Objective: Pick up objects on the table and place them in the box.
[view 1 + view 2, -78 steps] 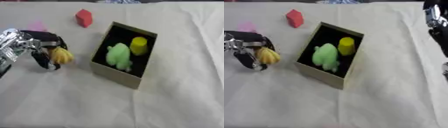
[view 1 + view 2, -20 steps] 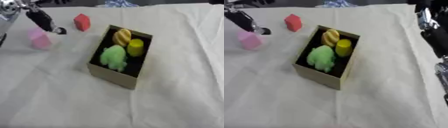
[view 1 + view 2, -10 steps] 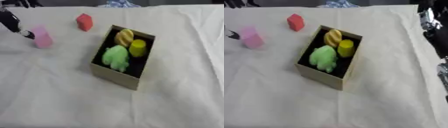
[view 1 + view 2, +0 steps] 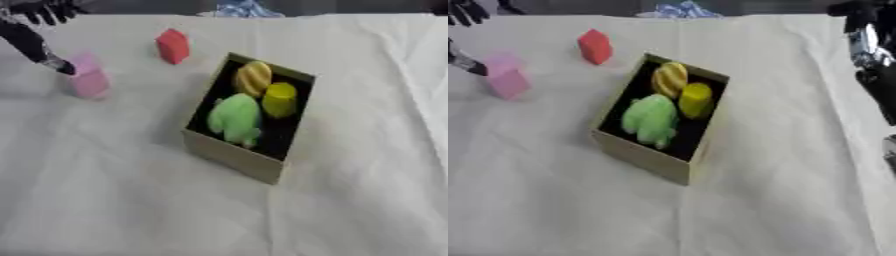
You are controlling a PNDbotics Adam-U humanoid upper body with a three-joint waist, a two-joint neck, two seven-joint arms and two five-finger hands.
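Robot hand (image 4: 35,42), seemingly open, mostly cropped.

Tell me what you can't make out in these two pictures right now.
- Left hand: cut off by the left eye view's top-left corner; contact with the pink block is too blurred to tell.
- Right hand: only part of it shows at the right eye view's right edge.
- Box floor: partly hidden under the green toy, striped yellow thing and yellow cylinder.
- Red block: its exact shape is blurred.

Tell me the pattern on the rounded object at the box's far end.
Yellow with darker orange stripes, clearest in the left eye view.
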